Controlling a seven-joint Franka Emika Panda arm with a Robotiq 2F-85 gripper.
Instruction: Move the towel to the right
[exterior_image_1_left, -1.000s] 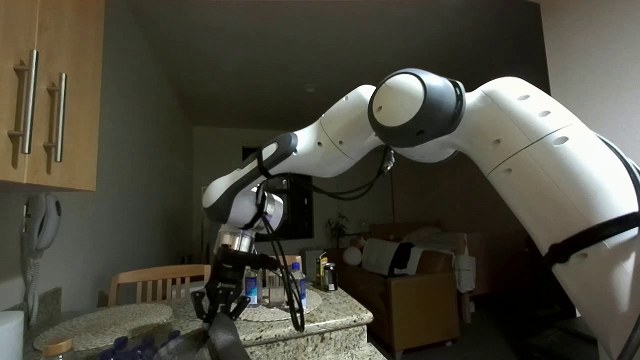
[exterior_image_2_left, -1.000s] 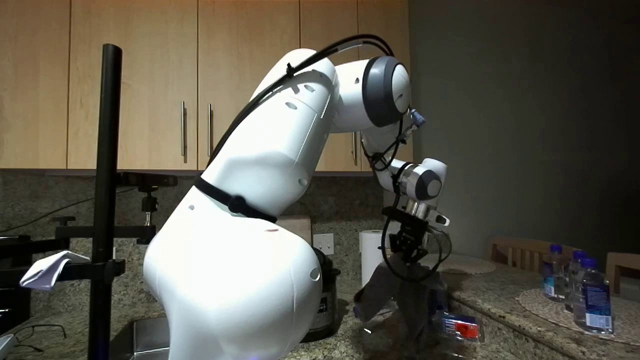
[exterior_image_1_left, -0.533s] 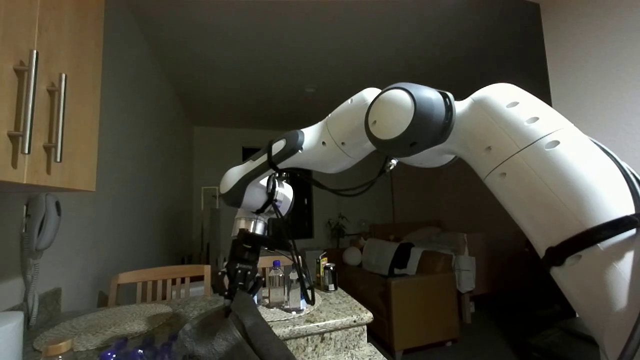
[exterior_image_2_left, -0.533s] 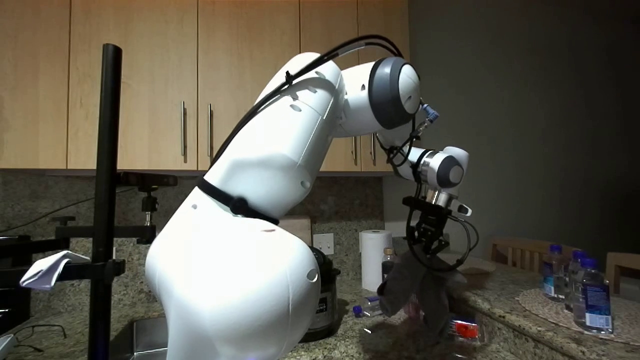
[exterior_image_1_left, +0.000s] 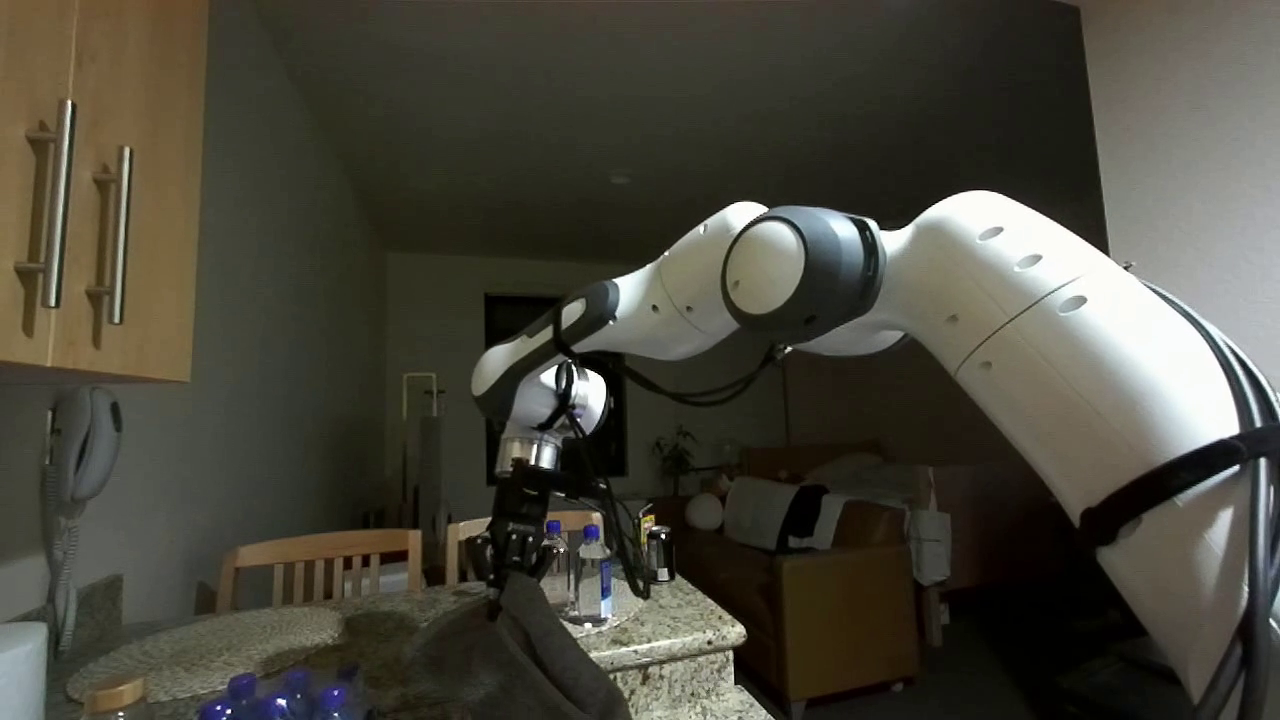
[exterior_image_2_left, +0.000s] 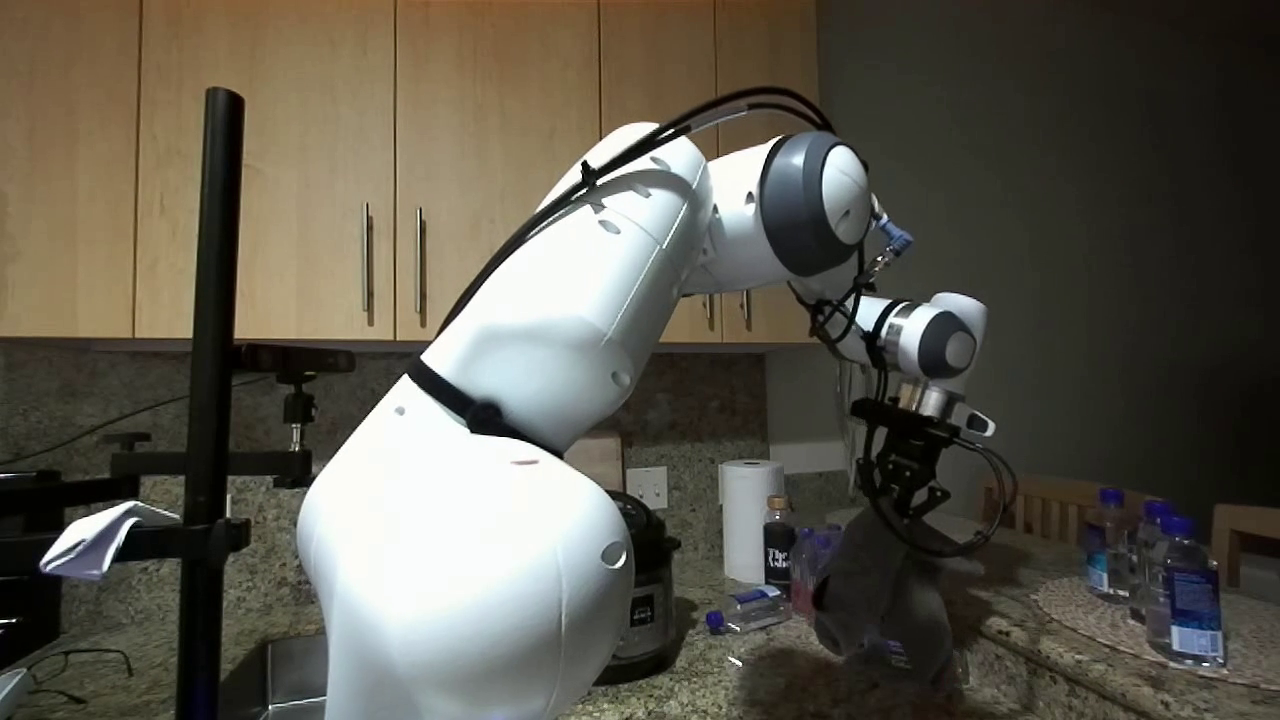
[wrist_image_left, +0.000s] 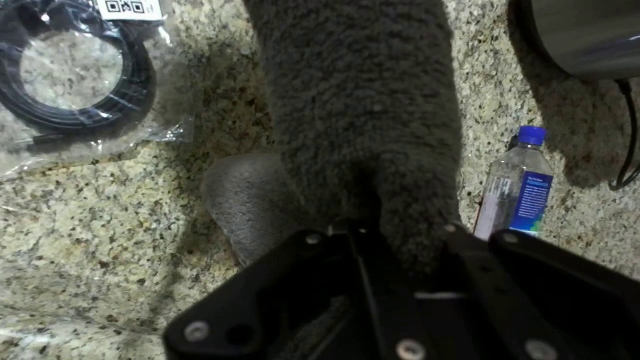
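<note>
In an exterior view a black pole (exterior_image_2_left: 212, 420) stands near, at the left, and the white robot arm (exterior_image_2_left: 470, 560) rises to the right of it. On the right side, three bottles (exterior_image_2_left: 1160, 575) with blue caps stand upright on a woven mat (exterior_image_2_left: 1080, 622). To the left of them is the gripper (wrist_image_left: 397, 235), and it is clamped on the grey towel (exterior_image_2_left: 885, 590). The towel hangs below in folds; whether its lowest part touches the counter (exterior_image_2_left: 650, 700), I cannot tell. Left of the towel, a clear bottle (exterior_image_2_left: 755, 611) lies on its side. Farther stand a dark bottle (exterior_image_2_left: 778, 552) and, just beside it on the left, a white paper roll (exterior_image_2_left: 744, 520). Farthest are wooden cabinets (exterior_image_2_left: 270, 170).
</note>
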